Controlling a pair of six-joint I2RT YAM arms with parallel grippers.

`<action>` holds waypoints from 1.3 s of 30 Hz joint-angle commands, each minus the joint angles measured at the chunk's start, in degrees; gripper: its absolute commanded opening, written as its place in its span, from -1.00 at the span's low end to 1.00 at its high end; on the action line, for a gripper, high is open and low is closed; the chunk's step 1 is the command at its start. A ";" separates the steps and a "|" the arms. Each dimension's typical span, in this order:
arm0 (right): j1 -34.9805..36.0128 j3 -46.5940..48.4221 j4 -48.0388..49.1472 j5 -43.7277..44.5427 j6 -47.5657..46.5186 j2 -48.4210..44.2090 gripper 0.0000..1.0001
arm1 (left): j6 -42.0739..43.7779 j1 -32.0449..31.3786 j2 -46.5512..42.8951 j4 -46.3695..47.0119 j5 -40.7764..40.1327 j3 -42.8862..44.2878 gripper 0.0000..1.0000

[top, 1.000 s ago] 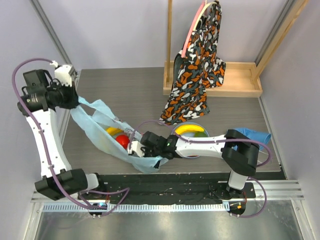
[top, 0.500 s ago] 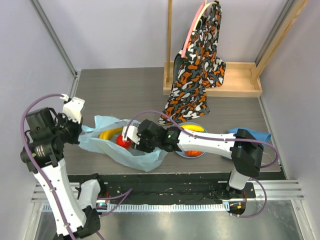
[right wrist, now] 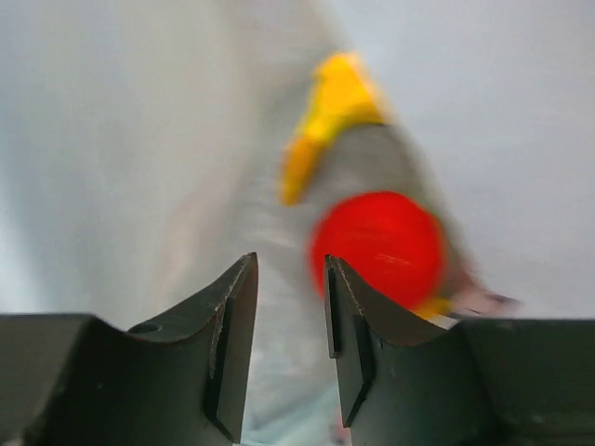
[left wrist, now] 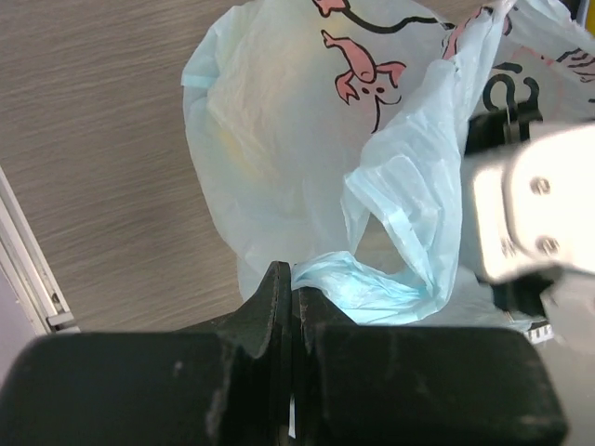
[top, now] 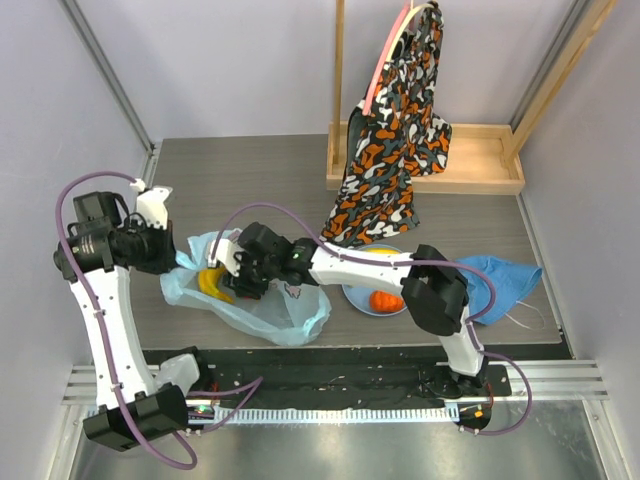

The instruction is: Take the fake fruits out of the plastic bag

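Moved since earlier: right claw (top: 233, 276) farther left, deeper into the bag (top: 275, 310); left arm drawn in beside the bag. Left claw (left wrist: 291, 279) closed, pinching a fold of the bag; right claw parted and empty inside the bag, red fruit (right wrist: 376, 246) just beyond its tips, banana (right wrist: 335, 111) behind. Bag lies front left on counter (top: 250, 180); orange fruit (top: 383, 301) sits on plate (top: 352, 296), right of the bag.
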 commanded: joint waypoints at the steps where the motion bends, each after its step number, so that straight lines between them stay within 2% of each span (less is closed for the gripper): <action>1: 2.70 -1.13 1.64 -18.17 3.84 -2.65 -0.17 | -3.15 -0.17 -0.12 -5.46 -1.93 -2.38 -1.00; 2: 2.71 -1.66 2.77 -17.47 4.72 -2.73 -0.17 | -2.99 -0.17 0.06 -4.76 -2.98 -2.56 -1.00; 6: 1.74 -0.71 4.63 -5.81 1.75 -2.74 -0.15 | -1.67 -0.17 -0.29 -3.09 -5.70 -4.05 -1.00; 8: 1.13 -0.35 6.91 2.64 0.17 -2.21 -0.01 | -1.05 -0.17 -0.73 -2.03 -6.07 -4.93 -1.00; 9: 0.69 -0.18 7.70 4.31 -0.10 -1.77 0.06 | -0.88 -0.17 -1.08 -1.85 -5.81 -5.02 -1.00; 10: -0.10 0.17 8.23 6.42 -0.36 -0.72 0.22 | -0.88 -0.08 -1.17 -2.03 -5.28 -5.02 -1.00; 15: -0.19 2.19 7.53 13.73 -1.86 3.50 0.57 | 0.96 -0.17 -1.96 -3.52 -3.34 -6.16 -1.00; 17: -0.19 3.77 5.78 17.86 -1.95 6.31 0.63 | 1.58 -0.26 -2.57 -3.87 -3.17 -6.34 -1.00; 21: -0.11 4.04 5.08 18.05 -2.47 9.65 0.71 | 1.67 -0.17 -3.02 -3.96 -2.47 -6.52 -1.00; 25: -0.19 4.84 2.61 15.58 -1.69 10.98 0.71 | 1.50 -0.17 -3.45 -4.40 -2.11 -6.61 -1.00; 26: -0.19 5.01 1.91 15.06 -1.86 10.89 0.66 | 1.41 -0.08 -3.54 -4.40 -2.02 -6.69 -1.00; 27: -0.11 4.92 1.04 14.88 -1.95 10.02 0.43 | 1.50 -0.17 -3.72 -4.40 -1.94 -6.69 -1.00; 29: -0.11 3.79 1.20 15.40 -2.73 8.17 0.23 | 1.06 -0.17 -4.07 -3.88 -1.41 -6.87 -1.00; 30: -0.19 3.52 1.29 15.75 -3.26 5.03 0.07 | 0.80 -0.17 -4.07 -3.61 -1.06 -6.87 -1.00; 32: -0.72 2.47 1.12 14.89 -3.79 1.07 -0.02 | 0.27 -0.17 -3.81 -2.82 -0.44 -7.31 -1.00; 36: -4.14 1.06 0.77 1.90 -2.13 -9.75 -0.04 | 0.27 -0.17 -2.93 -1.59 0.44 -7.31 -1.00; 37: -5.54 0.80 0.59 -3.61 -1.60 -13.59 -0.04 | 0.18 -0.17 -2.75 -1.15 0.79 -7.22 -1.00; 39: -7.04 0.18 -0.37 -9.01 -0.37 -16.61 -0.02 | -0.17 -0.26 -1.96 -0.62 1.66 -6.70 -1.00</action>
